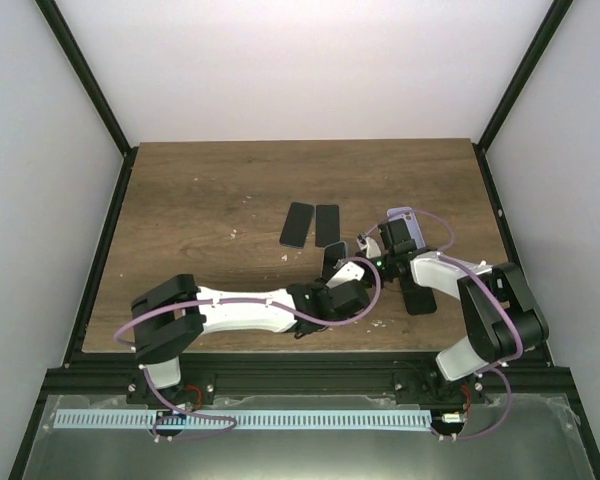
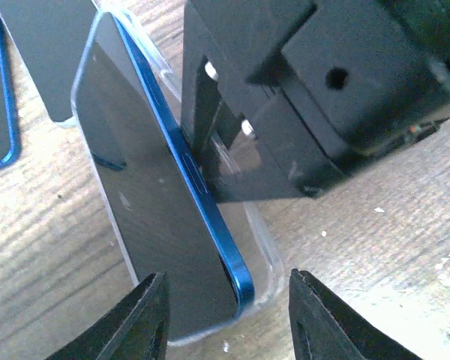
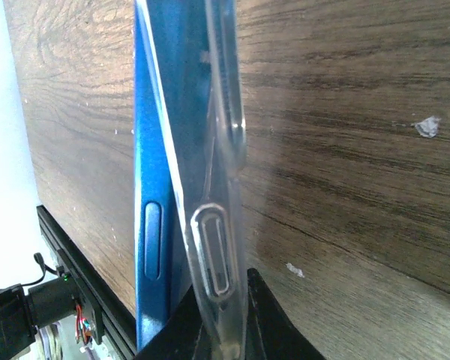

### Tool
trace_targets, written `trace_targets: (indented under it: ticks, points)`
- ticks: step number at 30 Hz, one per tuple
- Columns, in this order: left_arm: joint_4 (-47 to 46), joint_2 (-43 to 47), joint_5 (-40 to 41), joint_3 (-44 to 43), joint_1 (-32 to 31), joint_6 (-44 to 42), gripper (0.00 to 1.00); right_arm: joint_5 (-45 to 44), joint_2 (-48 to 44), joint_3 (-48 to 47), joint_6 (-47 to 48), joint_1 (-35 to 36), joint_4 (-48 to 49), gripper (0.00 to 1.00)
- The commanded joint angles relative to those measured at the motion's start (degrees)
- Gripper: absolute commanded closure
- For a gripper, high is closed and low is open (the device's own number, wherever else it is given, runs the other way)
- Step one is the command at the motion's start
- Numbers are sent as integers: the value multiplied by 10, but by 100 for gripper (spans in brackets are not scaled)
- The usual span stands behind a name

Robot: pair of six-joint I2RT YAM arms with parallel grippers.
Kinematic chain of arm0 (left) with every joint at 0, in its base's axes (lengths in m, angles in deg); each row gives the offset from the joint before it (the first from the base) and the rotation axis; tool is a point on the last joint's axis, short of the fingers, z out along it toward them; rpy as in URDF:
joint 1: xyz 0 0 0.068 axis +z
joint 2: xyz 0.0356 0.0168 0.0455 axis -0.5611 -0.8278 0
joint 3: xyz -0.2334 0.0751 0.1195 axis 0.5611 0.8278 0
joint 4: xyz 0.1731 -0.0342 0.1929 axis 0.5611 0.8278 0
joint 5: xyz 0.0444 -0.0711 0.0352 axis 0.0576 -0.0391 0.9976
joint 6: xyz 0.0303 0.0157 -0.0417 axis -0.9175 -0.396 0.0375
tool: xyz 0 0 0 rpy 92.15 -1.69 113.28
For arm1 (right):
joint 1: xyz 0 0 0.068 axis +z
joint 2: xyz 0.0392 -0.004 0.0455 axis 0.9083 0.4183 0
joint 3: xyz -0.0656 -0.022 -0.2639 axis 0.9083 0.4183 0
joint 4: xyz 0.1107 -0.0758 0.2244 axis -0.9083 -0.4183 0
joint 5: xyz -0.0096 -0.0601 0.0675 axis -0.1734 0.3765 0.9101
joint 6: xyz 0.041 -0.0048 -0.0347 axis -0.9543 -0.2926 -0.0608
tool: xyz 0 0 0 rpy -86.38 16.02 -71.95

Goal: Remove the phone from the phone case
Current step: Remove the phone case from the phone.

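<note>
Over the wooden table [image 1: 200, 190], the right gripper [image 3: 223, 304] is clamping the clear phone case [image 3: 217, 127] at frame centre. The left gripper [image 2: 225, 281] is gaping around a corner of the blue phone [image 2: 150, 202].

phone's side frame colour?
Phone frame is blue; the left wrist view shows it best.

Two white-shelled arms, left arm [image 1: 242, 308] and right arm [image 1: 450, 272], chunky black joints and bases, looping lilac cables [image 1: 379, 283], matte black wedge-shaped fingers [image 2: 146, 319]
</note>
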Motion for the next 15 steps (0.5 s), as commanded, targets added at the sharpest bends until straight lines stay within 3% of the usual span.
trace_targets:
  ticks: [1,15]
  points:
    - [20,-21,45,-29,1,-36,56,42,12,-7,-1,-10,15,99]
    - [62,-79,71,-66,6,-62,61,96,27,-5,0,-35,19,99]
